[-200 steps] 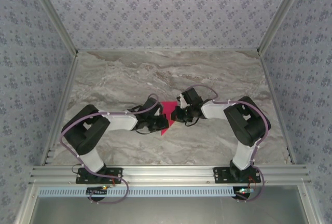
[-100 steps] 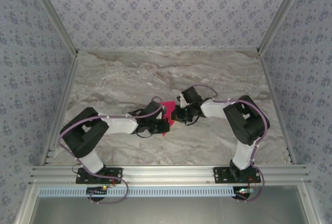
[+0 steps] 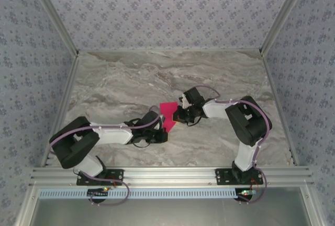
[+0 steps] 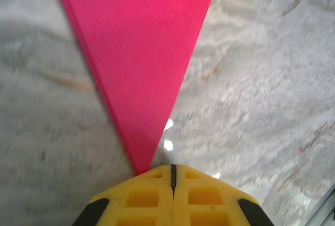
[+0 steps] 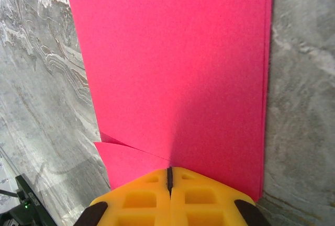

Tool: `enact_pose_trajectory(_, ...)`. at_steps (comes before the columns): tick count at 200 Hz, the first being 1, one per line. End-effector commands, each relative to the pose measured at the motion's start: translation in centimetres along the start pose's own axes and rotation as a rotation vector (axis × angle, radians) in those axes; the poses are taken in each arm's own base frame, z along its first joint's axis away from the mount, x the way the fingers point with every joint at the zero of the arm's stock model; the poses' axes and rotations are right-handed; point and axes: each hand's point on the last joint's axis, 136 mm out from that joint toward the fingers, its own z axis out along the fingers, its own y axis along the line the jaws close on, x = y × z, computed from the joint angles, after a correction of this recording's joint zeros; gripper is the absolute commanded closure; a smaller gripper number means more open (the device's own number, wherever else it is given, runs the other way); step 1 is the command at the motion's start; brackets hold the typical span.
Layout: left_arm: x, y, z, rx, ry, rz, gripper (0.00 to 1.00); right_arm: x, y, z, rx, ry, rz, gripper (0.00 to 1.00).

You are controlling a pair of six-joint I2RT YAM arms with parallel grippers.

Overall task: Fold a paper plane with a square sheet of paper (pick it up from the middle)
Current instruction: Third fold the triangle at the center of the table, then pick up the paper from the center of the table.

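Legible text, labels, brands, numbers and signs: none. No readable marking is recorded in the top, left wrist or right wrist views.

My worktop (image 3: pixel 131 77) is grey-veined marble, bordered by a metal frame. One folded pink paper (image 3: pixel 168 115) lies on it, near the centre.
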Motion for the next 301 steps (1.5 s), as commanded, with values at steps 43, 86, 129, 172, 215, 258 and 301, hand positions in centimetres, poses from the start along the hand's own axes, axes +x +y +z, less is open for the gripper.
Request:
enact_pose_trajectory(43, -3.5, -2.8, -5.2, -0.049, -0.093, 0.06, 0.87, -0.2, -1.6, -0.8, 0.08, -0.029, 0.067, 1.0)
enact_pose_trajectory(86, -7.9, -2.6, -5.0, -0.06, -0.226, -0.029, 0.69, -2.3, 1.2, -4.3, 0.013, -0.142, 0.055, 0.82)
enact_pose_trajectory(129, -10.2, -2.9, -3.4, -0.036, -0.252, -0.08, 0.63, -3.1, -0.2, -7.3, 0.023, -0.231, 0.106, 0.52)
enact_pose_trajectory(172, -11.2, -0.7, -1.6, -0.107, -0.257, -0.156, 0.71, -2.9, -1.7, -7.7, 0.033, -0.229, 0.134, 0.38)
enact_pose_trajectory(215, -10.6, 3.0, -0.5, -0.251, -0.22, -0.213, 0.85, -2.3, -2.1, -6.6, -0.006, -0.2, 0.167, 0.37)
enact_pose_trajectory(258, -9.8, 4.6, 0.0, -0.319, -0.191, -0.237, 0.92, -1.6, -2.0, -5.2, -0.021, -0.136, 0.198, 0.43)
enact_pose_trajectory(301, -9.3, 5.4, 0.2, -0.35, -0.172, -0.244, 0.95, -1.2, -1.8, -4.3, -0.008, -0.11, 0.194, 0.5)
